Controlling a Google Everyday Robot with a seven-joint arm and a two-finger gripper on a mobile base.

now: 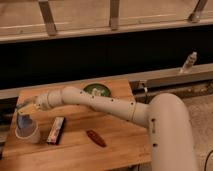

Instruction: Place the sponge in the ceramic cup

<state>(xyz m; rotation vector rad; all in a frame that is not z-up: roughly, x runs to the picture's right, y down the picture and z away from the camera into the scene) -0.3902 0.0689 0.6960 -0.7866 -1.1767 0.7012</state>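
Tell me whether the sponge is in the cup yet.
Partly in. The sponge pokes up out of the cup, its lower end below the rim; the gripper is just above it.

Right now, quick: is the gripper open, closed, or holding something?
Gripper: above the ceramic cup, with the sponge just beneath it at the cup's mouth; open or closed cannot be told.
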